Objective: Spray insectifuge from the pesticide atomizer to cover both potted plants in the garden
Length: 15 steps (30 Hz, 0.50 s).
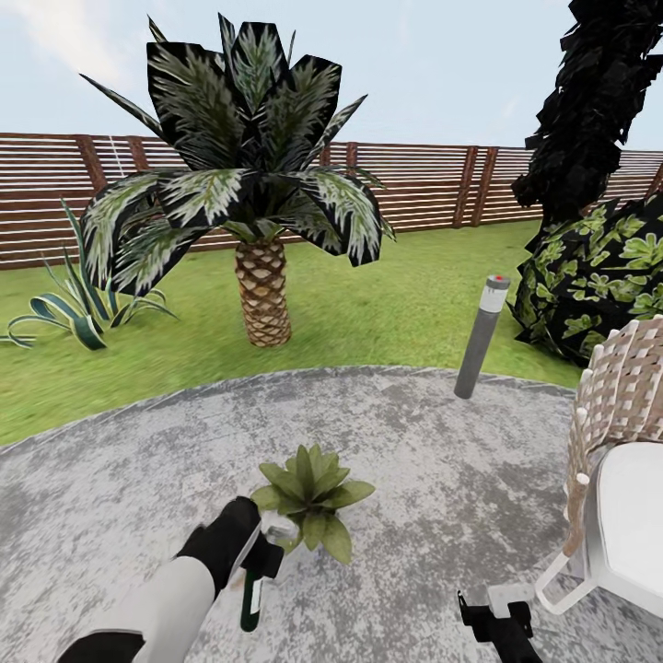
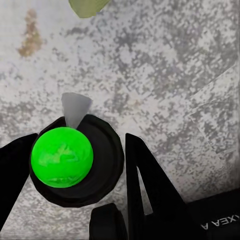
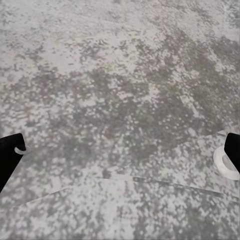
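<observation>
- On the near part of the paved patio, one potted plant sits as a low green rosette, with the lawn, a palm and the slat fence beyond it.
- Left pincer is clamped on the pesticide atomizer; its dark green body hangs below the grip, just left of the plant's leaves.
- From the left wrist camera, the atomizer's bright green top sits between the black fingers, and its grey nozzle points toward a leaf edge.
- Right pincer hangs low at the near right, beside the white wicker chair; its fingers stand wide apart with nothing between them.
- To spray well, I would aim the nozzle over the rosette's centre, then sweep across every leaf.
- A second plant must be found afterwards.
</observation>
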{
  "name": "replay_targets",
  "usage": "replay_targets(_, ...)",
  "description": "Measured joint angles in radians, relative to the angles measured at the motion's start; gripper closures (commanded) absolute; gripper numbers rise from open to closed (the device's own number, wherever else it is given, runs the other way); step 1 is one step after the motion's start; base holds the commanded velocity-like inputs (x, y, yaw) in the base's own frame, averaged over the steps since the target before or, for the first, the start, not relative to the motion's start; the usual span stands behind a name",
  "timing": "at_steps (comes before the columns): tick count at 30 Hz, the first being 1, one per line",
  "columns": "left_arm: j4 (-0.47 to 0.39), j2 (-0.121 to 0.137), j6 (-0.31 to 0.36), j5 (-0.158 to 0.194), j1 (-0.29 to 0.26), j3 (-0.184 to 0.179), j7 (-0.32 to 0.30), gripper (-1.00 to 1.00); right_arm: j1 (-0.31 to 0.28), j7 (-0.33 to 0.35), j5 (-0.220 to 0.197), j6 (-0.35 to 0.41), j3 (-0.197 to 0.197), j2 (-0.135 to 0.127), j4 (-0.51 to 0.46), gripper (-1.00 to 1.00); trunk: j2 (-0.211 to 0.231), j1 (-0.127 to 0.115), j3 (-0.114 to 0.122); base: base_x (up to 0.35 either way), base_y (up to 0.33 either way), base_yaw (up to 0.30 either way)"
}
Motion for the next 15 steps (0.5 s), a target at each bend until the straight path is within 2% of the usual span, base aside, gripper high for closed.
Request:
replay_targets(4,0.016,0.004,-0.001,0.002,0.015,-0.001,0.000,1.00,0.001,0.000,0.000,0.000,0.000,0.000,0.000,-1.00,0.000,0.000,0.000,0.000,0.000,0.000)
replay_targets(6,0.017,0.004,-0.005,0.003,0.050,-0.001,0.001,1.00,0.002,0.000,0.000,0.000,0.000,0.000,0.001,-1.00,0.000,0.000,0.000,0.000,0.000,0.000)
replay_targets(8,0.009,0.003,-0.006,0.002,0.058,-0.001,-0.001,1.00,0.002,0.000,0.000,0.000,0.000,0.000,0.001,-1.00,0.000,0.000,0.000,0.020,-0.011,0.000)
replay_targets(12,-0.002,0.000,-0.002,0.004,0.057,0.000,-0.004,1.00,0.003,0.000,0.000,0.000,0.000,0.000,0.001,-1.00,0.000,0.000,0.000,0.161,-0.136,0.000)
replay_targets(15,-0.015,0.001,-0.001,0.026,0.055,0.001,-0.003,1.00,0.003,0.000,0.000,0.000,0.000,0.000,0.001,-1.00,0.000,0.000,0.000,0.188,-0.127,0.000)
